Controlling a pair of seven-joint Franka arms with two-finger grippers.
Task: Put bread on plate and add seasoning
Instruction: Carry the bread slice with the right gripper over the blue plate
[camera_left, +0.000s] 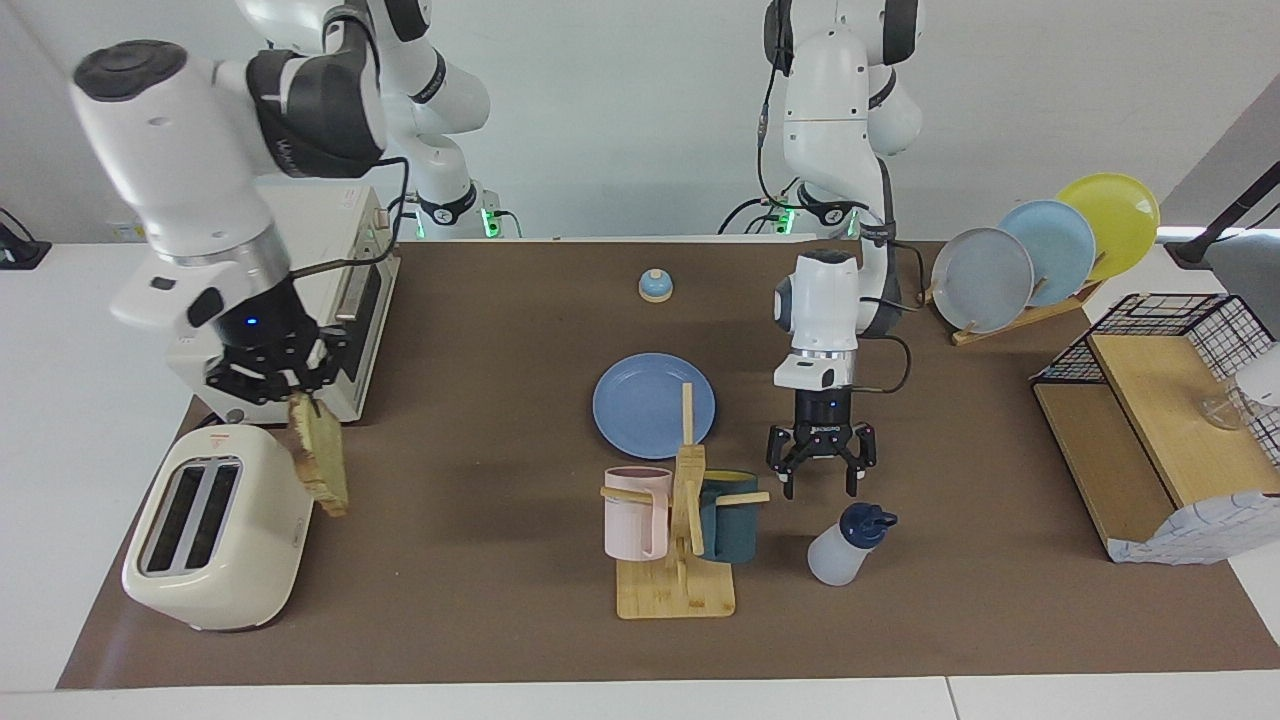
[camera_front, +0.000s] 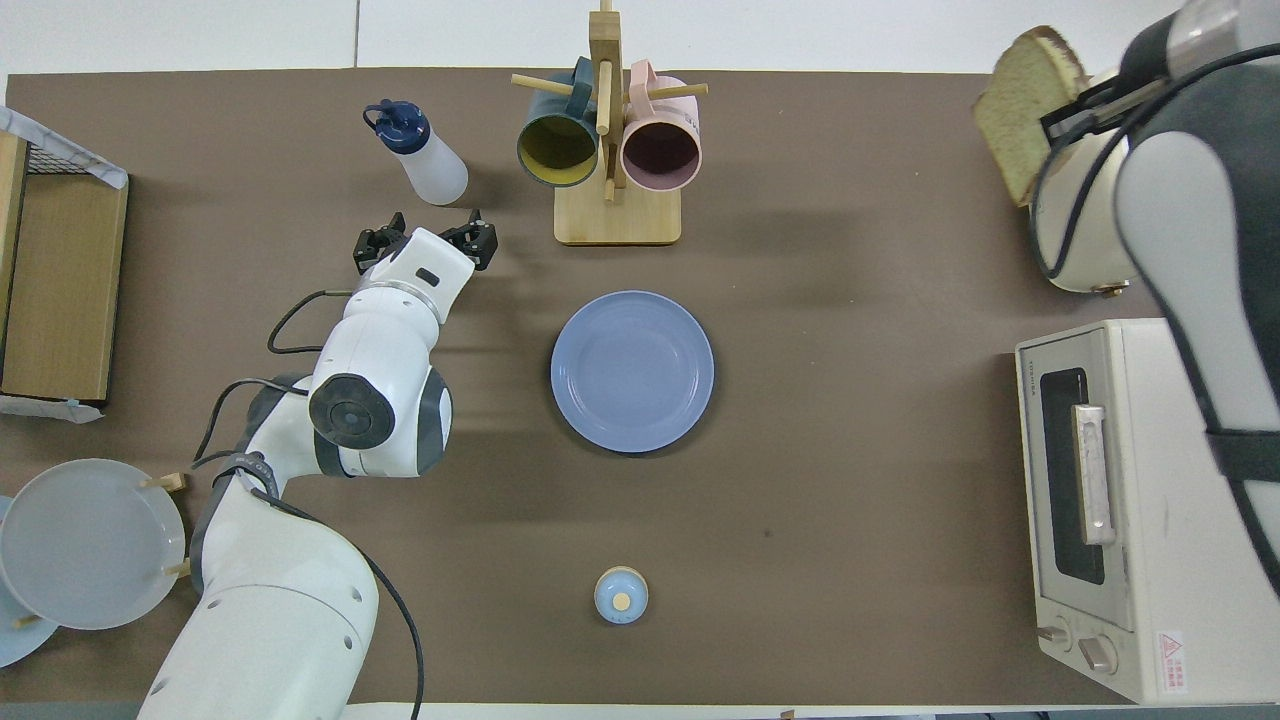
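step: right gripper (camera_left: 303, 398), fingers clamped on bread (camera_left: 322, 463), carrying it clear of toaster (camera_left: 215, 537) | next: lowering flat onto plate (camera_left: 640, 412) | left gripper (camera_left: 820, 472), fingers apart, hovering near seasoning (camera_left: 846, 545)

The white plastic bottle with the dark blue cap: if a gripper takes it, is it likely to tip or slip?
The translucent white plastic bottle with the navy flip cap looks tall for its narrow base, so a sideways nudge may tip it. Its smooth, tapered body may slip upward in a grip. It is probably light and slightly squeezable.
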